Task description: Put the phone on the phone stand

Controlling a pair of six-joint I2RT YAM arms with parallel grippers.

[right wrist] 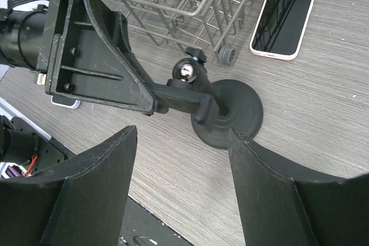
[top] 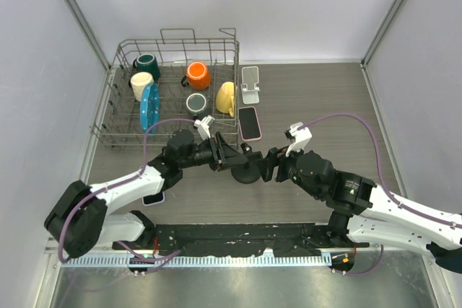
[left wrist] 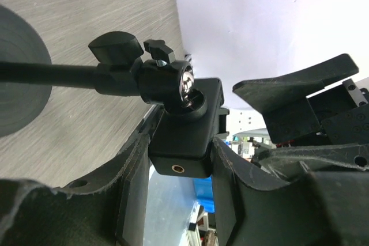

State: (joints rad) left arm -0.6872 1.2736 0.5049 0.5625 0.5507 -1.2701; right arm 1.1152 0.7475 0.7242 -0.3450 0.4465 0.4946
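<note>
A phone [top: 249,122] with a black screen and pink edge lies flat on the table beside the dish rack; it also shows in the right wrist view [right wrist: 284,17]. A black phone stand [top: 247,172] with a round base [right wrist: 230,113] stands in the middle. My left gripper [top: 229,158] is shut on the stand's black clamp block [left wrist: 184,131], one finger on each side. My right gripper [top: 268,164] is open and empty, just right of and above the base, its fingertips [right wrist: 124,142] apart over bare table.
A wire dish rack [top: 115,106] with several mugs and a blue plate stands at the back left. A small white stand [top: 250,84] sits behind the phone. A second flat phone-like object [top: 153,198] lies under my left arm.
</note>
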